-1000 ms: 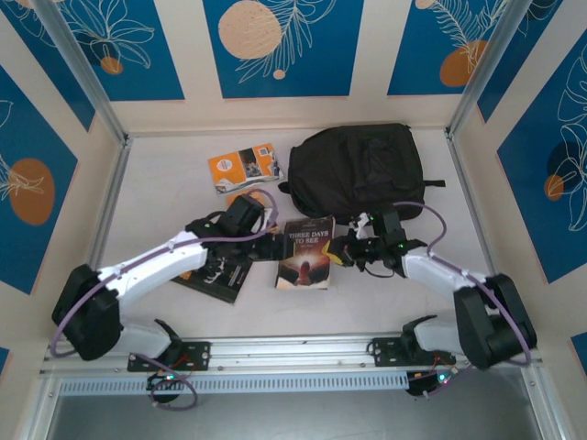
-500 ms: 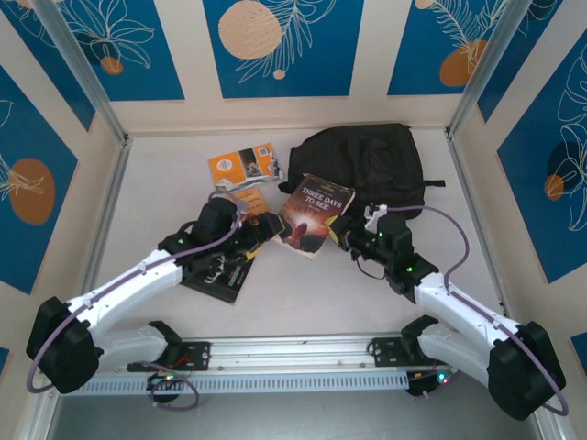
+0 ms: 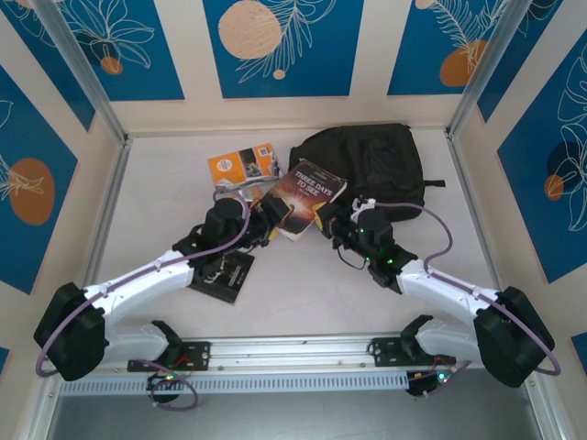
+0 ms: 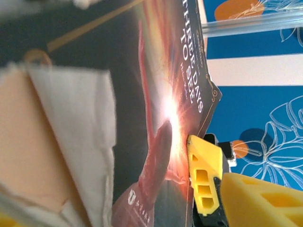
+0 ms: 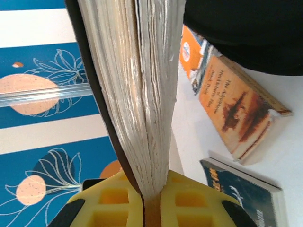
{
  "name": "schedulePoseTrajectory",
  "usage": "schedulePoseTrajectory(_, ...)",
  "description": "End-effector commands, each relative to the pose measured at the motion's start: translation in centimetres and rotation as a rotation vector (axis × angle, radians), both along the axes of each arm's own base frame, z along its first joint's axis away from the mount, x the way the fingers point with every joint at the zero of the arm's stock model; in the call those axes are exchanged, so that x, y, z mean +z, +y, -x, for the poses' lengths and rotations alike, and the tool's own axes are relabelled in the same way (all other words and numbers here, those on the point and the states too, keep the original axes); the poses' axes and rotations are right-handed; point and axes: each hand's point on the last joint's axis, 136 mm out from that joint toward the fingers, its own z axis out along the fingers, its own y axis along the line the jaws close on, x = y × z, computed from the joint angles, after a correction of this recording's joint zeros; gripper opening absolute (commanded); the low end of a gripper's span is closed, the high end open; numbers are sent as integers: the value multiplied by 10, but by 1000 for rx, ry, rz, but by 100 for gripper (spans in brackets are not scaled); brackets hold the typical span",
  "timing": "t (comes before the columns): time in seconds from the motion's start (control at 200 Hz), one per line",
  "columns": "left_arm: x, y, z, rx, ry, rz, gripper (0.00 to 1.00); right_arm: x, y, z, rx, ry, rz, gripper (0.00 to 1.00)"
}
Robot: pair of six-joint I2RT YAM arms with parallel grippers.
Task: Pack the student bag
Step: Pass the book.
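Book [image 3: 310, 191] pinched at its edge in closed right claw [image 5: 152, 194], held up toward student bag [image 3: 376, 165] just beyond for packing; opening of left claw [image 3: 268, 218] unclear.

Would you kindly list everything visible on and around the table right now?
Black soft fabric backpack: one, black, far side of the table, right of centre.
Dark paperback titled "Three Days to See": one, dark with a red glow, held tilted in front of the backpack.
Thin orange booklet: one, orange and white, left of the backpack.
Orange-brown paperback: one, flat near the booklet.
Black-covered book: one, black, beneath the left arm.
White table: one, white.
Left gripper: one, at the dark paperback's left side.
Right gripper: one, jaws clamped on that paperback.
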Motion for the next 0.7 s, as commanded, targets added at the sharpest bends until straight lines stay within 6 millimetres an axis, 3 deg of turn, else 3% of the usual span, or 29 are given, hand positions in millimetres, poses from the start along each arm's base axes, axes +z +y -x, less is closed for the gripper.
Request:
schedulePoseTrajectory(0.0,13,-5,-8,30,-59,49,62,64,7,-11,-41,-134,-159,0)
schedulePoseTrajectory(0.18,20,-3,-8,42,-100,37,42,69,14,-7,-28,-147,-150,0)
schedulePoseTrajectory(0.38,26,19,-5,100,-149,-21,18,53,13,2,-35,-121,-69,0)
schedulePoseTrajectory(0.515,31,22,-3,96,-178,-38,1,47,15,6,-26,-118,-35,0)
schedulePoseTrajectory(0.635,37,27,1,78,-208,-88,0,41,12,10,-8,-117,81,34)
schedulePoseTrajectory(0.695,42,38,3,83,-228,-135,0,34,2,12,-18,-89,187,44)
